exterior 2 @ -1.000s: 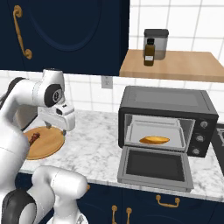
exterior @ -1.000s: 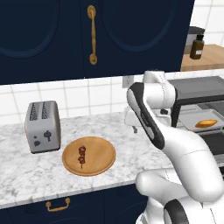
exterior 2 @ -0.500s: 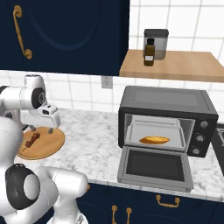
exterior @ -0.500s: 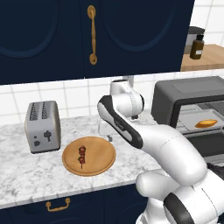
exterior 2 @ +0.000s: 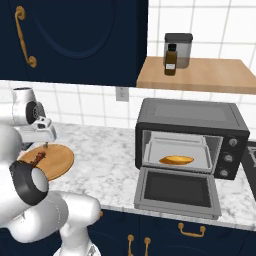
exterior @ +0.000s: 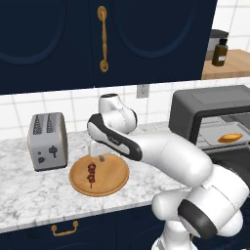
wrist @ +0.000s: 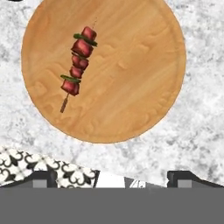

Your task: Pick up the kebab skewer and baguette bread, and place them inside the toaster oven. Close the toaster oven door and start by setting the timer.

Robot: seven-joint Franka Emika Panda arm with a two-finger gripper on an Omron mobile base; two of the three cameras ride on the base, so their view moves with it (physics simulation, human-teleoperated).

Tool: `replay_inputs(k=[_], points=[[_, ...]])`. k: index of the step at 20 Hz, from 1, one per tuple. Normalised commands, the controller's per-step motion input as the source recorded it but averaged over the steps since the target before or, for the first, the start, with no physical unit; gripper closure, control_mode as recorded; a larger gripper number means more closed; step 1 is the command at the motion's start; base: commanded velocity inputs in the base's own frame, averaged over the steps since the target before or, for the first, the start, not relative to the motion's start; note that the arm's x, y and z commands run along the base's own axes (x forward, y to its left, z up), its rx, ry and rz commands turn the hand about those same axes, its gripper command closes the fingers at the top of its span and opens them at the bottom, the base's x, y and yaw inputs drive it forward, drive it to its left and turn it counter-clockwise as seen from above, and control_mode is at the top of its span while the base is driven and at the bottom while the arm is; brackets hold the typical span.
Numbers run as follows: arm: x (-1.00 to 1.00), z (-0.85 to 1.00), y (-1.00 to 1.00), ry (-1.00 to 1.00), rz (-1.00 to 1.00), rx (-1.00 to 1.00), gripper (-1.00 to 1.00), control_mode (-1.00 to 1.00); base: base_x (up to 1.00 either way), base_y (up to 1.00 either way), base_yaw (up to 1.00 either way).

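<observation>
— Hovering over the round wooden board (exterior: 100,177), is it?

— Yes, the end effector (exterior: 95,155) hangs just above the board's near edge, fingers spread wide and holding nothing.

— And the kebab skewer (wrist: 78,63)?

— Lying flat on the board, toward its left half, red chunks threaded along the stick (a couple of green bits between them). Nothing touches it.

— Where does the board sit?

— On the marble table (exterior: 34,191), just right of the silver two-slot toaster (exterior: 48,140).

— The baguette bread (exterior 2: 176,160)?

— Inside the toaster oven (exterior 2: 192,134), on the rack, well apart from the skewer and far to the right.

— The toaster oven door (exterior 2: 176,190)?

— Dropped down flat, fully open, sticking out toward the near edge of the table.

— Anything above?

— A wooden shelf (exterior 2: 200,75) with a dark bottle (exterior 2: 171,60) and a grey canister (exterior 2: 179,49) right behind it.
</observation>
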Motion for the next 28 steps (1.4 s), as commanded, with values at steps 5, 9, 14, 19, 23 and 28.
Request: replay_inputs(k=[5,9,14,19,23,28], points=[[0.57,-0.24,0.4,-0.01,0.0,0.0,-1.0,-1.0,0.0,0.0,0.0],[0.39,-0.24,0.38,0.0,0.0,0.0,-1.0,-1.0,0.0,0.0,0.0],[0.31,-0.57,0.46,0.0,0.0,-0.01,-1.0,-1.0,0.0,0.0,0.0],[0.31,-0.49,0.11,0.0,0.0,0.0,-1.0,-1.0,0.0,0.0,0.0],[0.23,-0.35,0.14,0.0,-0.15,0.04,-1.0,-1.0,0.0,0.0,0.0],[0.01,-0.26,0.02,-0.01,-0.07,0.03,-1.0,-1.0,0.0,0.0,0.0]])
